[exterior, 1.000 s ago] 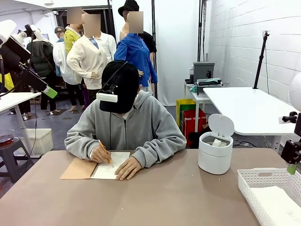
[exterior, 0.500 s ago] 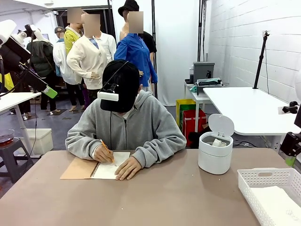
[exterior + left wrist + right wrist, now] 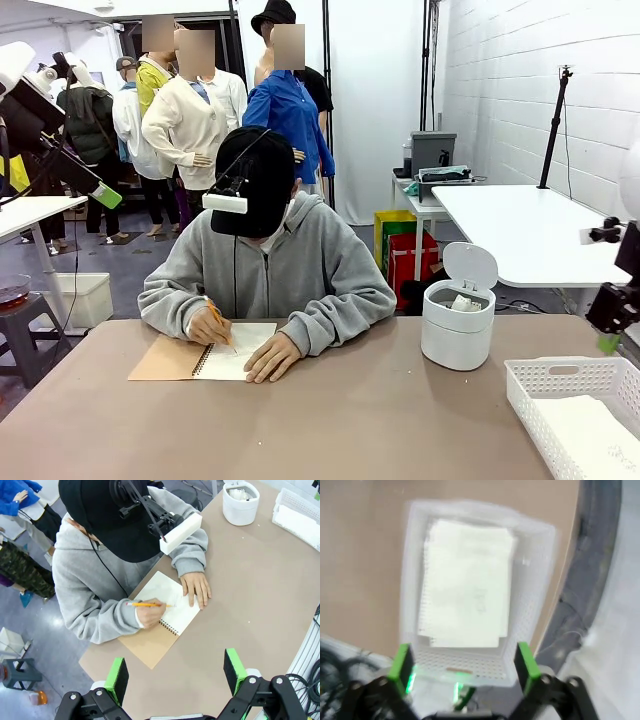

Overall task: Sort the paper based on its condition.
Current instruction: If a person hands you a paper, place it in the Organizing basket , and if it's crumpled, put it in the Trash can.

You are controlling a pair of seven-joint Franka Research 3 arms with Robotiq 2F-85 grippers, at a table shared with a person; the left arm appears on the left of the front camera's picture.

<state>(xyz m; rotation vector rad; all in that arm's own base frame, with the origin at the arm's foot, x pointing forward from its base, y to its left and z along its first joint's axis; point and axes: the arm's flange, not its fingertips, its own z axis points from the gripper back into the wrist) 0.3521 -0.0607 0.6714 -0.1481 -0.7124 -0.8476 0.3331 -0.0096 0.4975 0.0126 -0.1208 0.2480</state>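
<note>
Flat white paper (image 3: pixel 467 582) lies in a white perforated basket (image 3: pixel 540 580), directly below my right gripper (image 3: pixel 464 665), which hangs open and empty above it. From the front, that gripper (image 3: pixel 610 325) is at the right edge, over the basket (image 3: pixel 560 385) holding the sheet (image 3: pixel 590 440). A crumpled paper wad (image 3: pixel 462 302) sits inside a small round white bin (image 3: pixel 457 335) with its lid up. My left gripper (image 3: pixel 176 675) is open, off to the left of the person, at about head height.
A person at the far side writes with a pencil (image 3: pixel 150 604) in a spiral notebook (image 3: pixel 165 358) with a tan cover, one hand (image 3: pixel 270 357) flat on the page. The brown table (image 3: pixel 350 420) is bare between notebook, bin and basket.
My right gripper has risen a little and drifted slightly left above the basket. The person keeps writing; the left arm has stayed put.
</note>
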